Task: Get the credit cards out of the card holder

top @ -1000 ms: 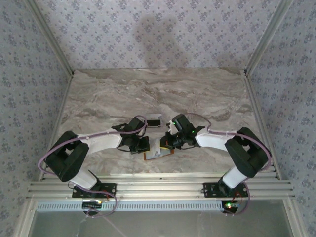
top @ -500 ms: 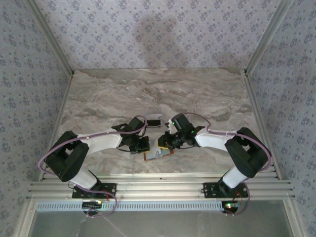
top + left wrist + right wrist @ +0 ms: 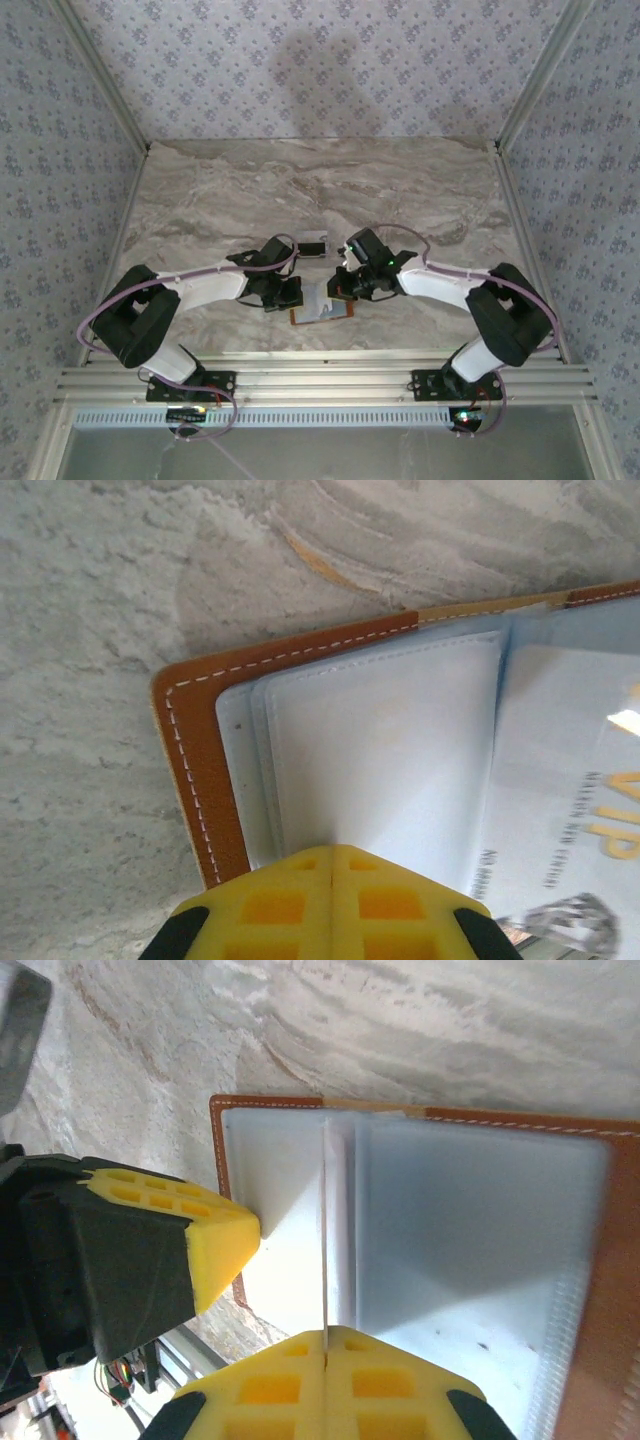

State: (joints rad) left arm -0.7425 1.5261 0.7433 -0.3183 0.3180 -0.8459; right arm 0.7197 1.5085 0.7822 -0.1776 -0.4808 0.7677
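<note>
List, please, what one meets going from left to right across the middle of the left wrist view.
marble table → stitched orange-brown border of the card holder → pale grey-blue sleeve pocket → credit card with gold lettering

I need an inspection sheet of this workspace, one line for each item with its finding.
Surface: marble-patterned table, no spills seen.
Job's things: card holder lies open; a pale credit card with gold lettering shows inside it.
Clutter: small dark rectangular item behind the card holder.
End effectors: left end effector shut, tips on an inner sleeve; right end effector shut on a thin pale sheet, card or sleeve unclear.
Cables: lilac cables run along both arms, none over the card holder.
Surroundings: patterned walls; metal rail at the near edge.
</note>
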